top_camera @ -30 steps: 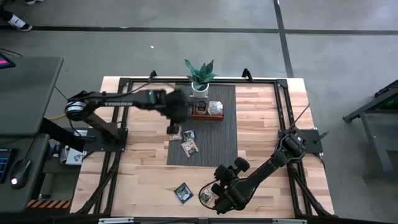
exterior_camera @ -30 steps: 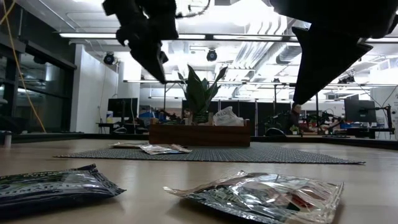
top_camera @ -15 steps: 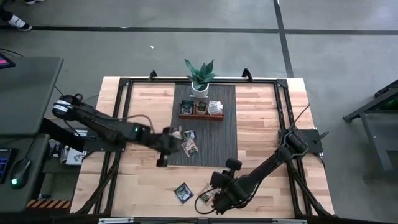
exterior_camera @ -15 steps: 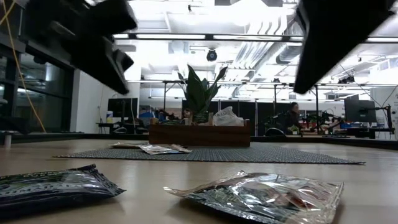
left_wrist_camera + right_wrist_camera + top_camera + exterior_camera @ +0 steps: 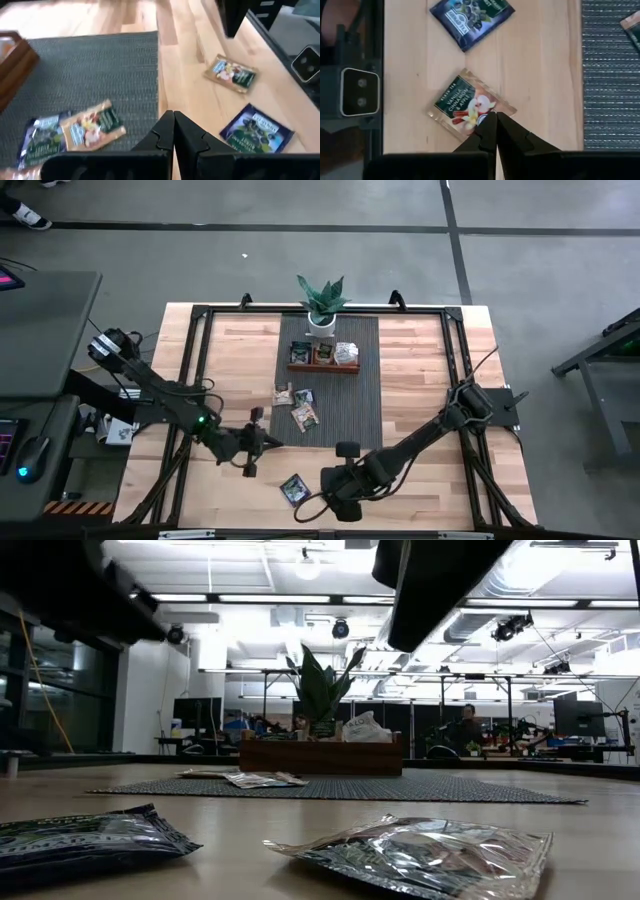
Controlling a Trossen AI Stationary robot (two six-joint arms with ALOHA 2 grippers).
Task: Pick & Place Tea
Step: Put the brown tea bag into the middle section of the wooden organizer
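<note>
Two tea sachets lie flat on the bare wood near the front edge: a dark blue one (image 5: pixel 294 488) (image 5: pixel 472 17) and a green-and-tan vanilla one (image 5: pixel 465 106) (image 5: pixel 420 855). My right gripper (image 5: pixel 493 119) (image 5: pixel 320 502) hovers shut above the vanilla sachet's corner, clear of it in the low view. My left gripper (image 5: pixel 173 121) (image 5: pixel 276 442) is shut and holds nothing. It hangs over the wood left of the mat's near corner, pointing toward the table's right. Three more sachets (image 5: pixel 303 412) lie on the grey mat (image 5: pixel 355 395).
A wooden tray (image 5: pixel 323 367) holding sachets stands at the mat's far end, with a potted plant (image 5: pixel 321 305) behind it. Black frame rails (image 5: pixel 195 380) run along the table's left and right sides. My right arm (image 5: pixel 420 440) slants across the near right quarter.
My left gripper has swung from beside the tray toward the table's near edge, sinking and turning until it points toward the right edge. My right gripper has shifted a little toward the left edge and rolled at the wrist. The sachets have stayed where they were.
</note>
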